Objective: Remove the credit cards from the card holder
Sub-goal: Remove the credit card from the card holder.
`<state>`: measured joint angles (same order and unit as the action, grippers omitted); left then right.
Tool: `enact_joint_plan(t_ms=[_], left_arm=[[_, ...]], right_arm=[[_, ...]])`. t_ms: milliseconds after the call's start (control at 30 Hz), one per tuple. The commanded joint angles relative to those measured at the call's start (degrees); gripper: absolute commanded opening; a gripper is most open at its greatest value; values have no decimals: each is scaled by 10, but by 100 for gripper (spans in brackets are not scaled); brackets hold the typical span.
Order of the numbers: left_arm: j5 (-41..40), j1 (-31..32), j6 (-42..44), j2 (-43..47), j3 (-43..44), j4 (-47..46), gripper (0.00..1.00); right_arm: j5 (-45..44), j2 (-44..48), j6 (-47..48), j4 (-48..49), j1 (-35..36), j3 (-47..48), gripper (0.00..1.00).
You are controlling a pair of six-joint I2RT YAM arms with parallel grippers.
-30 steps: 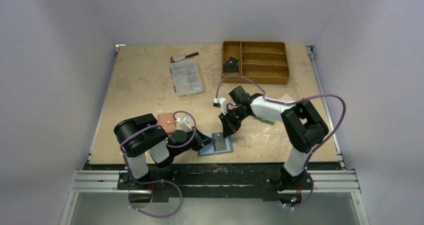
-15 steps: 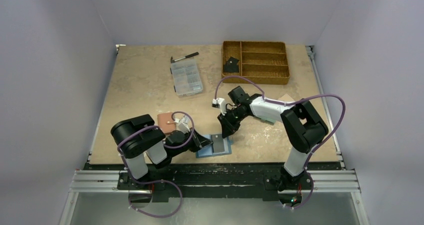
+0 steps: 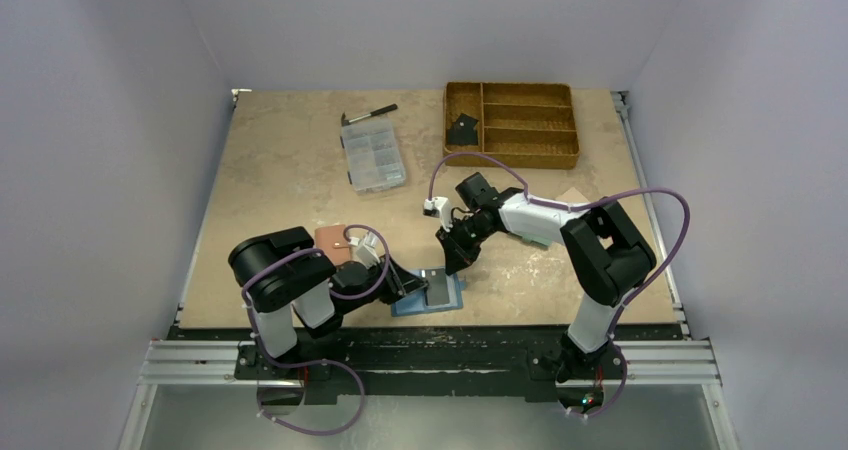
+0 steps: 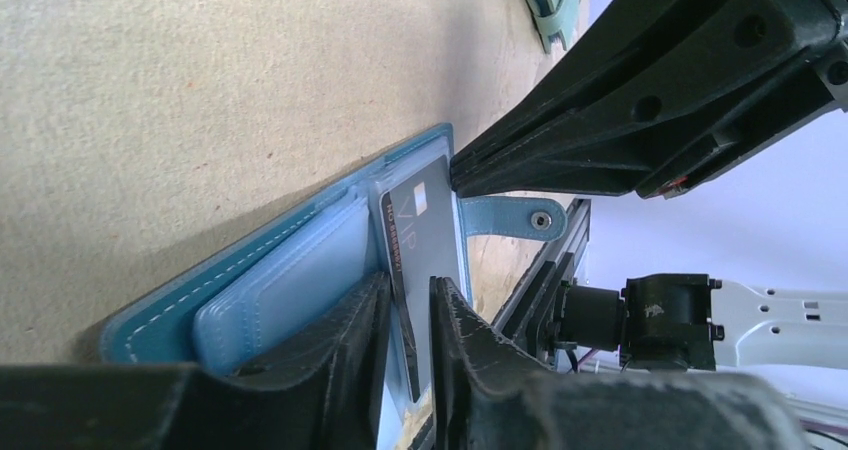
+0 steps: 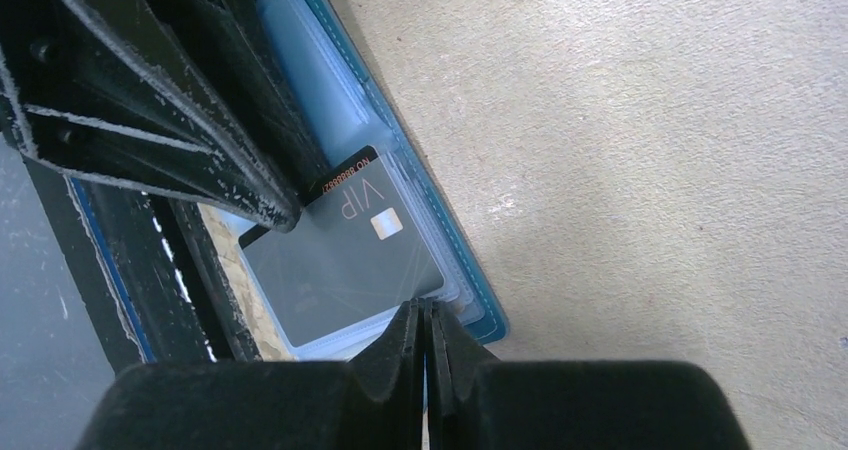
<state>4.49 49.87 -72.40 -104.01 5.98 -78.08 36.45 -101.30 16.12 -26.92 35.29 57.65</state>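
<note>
The card holder [image 3: 452, 297] lies open near the table's front edge, showing light blue sleeves [image 4: 280, 270] and a snap tab [image 4: 510, 218]. A greyish-black credit card [image 3: 437, 286] marked VIP [image 5: 345, 260] sticks out of a sleeve toward the front edge. My left gripper [image 3: 412, 282] is low at the wallet's left. Its jaws [image 4: 408, 285] stand slightly open astride the card's [image 4: 425, 230] long edge. My right gripper [image 3: 455, 263] comes down from behind. It [image 5: 425, 308] is shut, pinching the clear sleeve edge at the wallet's far side. No other cards show.
A brown wallet [image 3: 332, 242] lies just behind the left arm, and a pale teal wallet [image 4: 552, 0] is under the right arm. Farther back are a clear parts box [image 3: 373, 156], a hammer [image 3: 368, 115] and a wicker tray [image 3: 512, 122]. The table's front rail [image 3: 430, 345] is right beside the card holder.
The left jaws, shut a second ago, have parted a little around the card. The right gripper shifted slightly at the wallet's far edge. Wallet and card slid a little toward the front.
</note>
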Motion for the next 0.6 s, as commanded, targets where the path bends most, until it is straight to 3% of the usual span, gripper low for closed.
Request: enact_joint_plan(t_ms=[0, 133, 333, 433, 567], left_arm=[[17, 1, 10, -13, -4, 18, 29], [18, 1, 13, -12, 2, 31, 34], [21, 3, 10, -31, 13, 36, 32], [21, 3, 5, -43, 16, 32, 23], [16, 3, 3, -52, 16, 33, 3]], right_arm=[[-29, -18, 4, -3, 15, 3, 6], [-38, -15, 2, 0, 21, 4, 5], [-41, -14, 0, 2, 27, 5, 4], [-40, -14, 1, 2, 29, 4, 4], [-41, -12, 1, 3, 29, 4, 4]])
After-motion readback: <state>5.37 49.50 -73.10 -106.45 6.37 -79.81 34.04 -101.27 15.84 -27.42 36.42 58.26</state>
